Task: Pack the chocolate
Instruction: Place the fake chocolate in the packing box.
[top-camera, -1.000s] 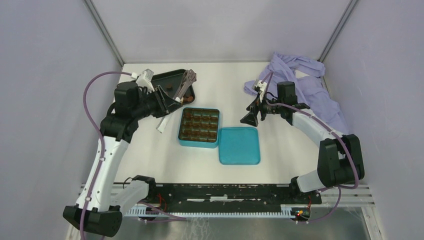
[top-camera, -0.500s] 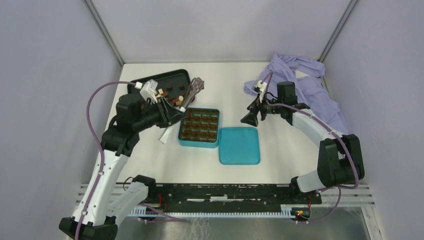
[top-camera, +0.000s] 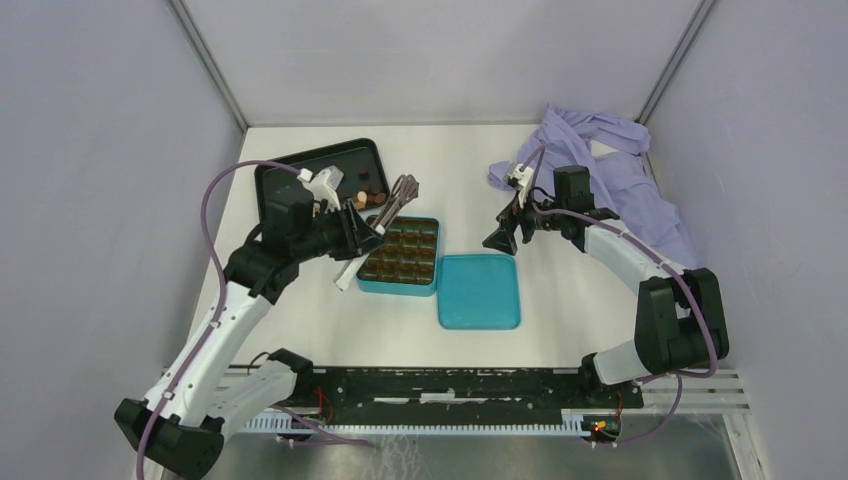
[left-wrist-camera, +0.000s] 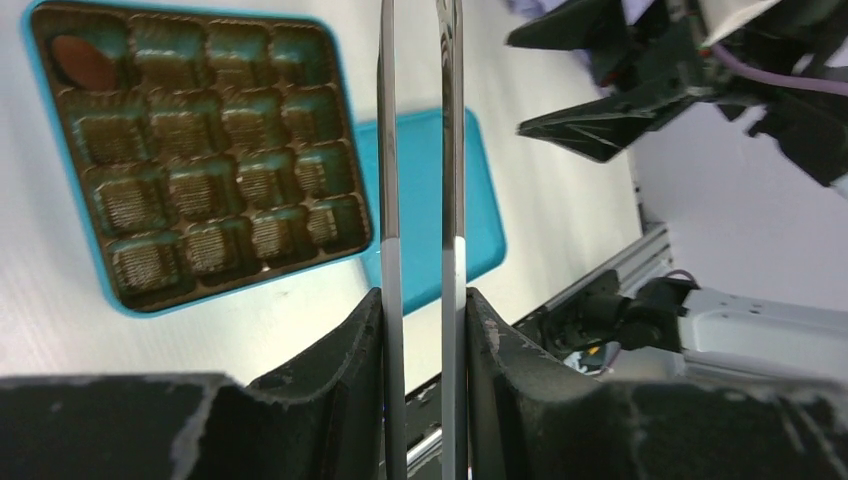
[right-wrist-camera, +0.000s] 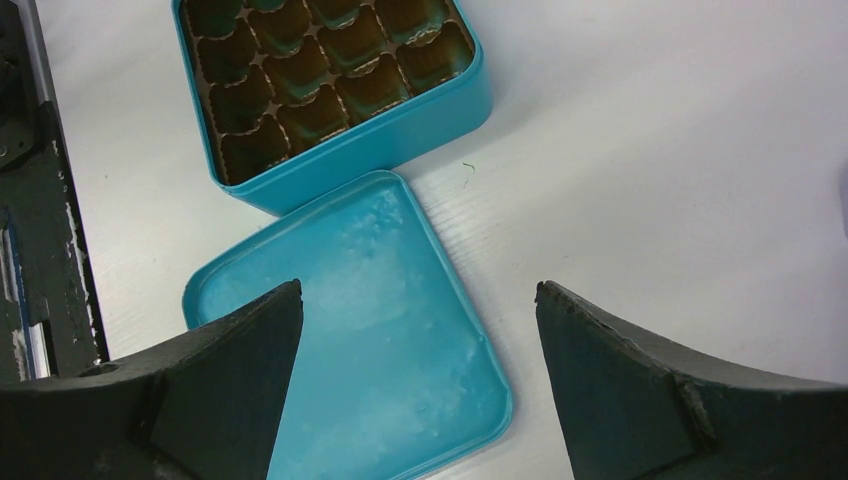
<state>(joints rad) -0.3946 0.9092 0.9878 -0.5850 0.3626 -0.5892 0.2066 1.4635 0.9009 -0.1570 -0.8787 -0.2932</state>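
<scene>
Left gripper (left-wrist-camera: 425, 310) is clamped on a pair of thin metal tongs (left-wrist-camera: 452, 150), which reach out over the open teal square box (top-camera: 397, 288) with its brown grid insert. Tong tips aren't clear, so can't tell if they carry anything. Small chocolate pieces (top-camera: 368, 192) sit on the black rectangular tray (top-camera: 300, 170) behind the box. 1 brown piece (left-wrist-camera: 85, 62) sits in a corner cell. Right gripper (right-wrist-camera: 418, 290) hangs with jaws wide apart, holding nothing, above the flat teal lid (top-camera: 478, 291) just beside the box.

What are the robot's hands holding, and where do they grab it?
The left gripper is shut on the tongs, pinching both arms about halfway along. The right gripper is open and holds nothing.
</scene>
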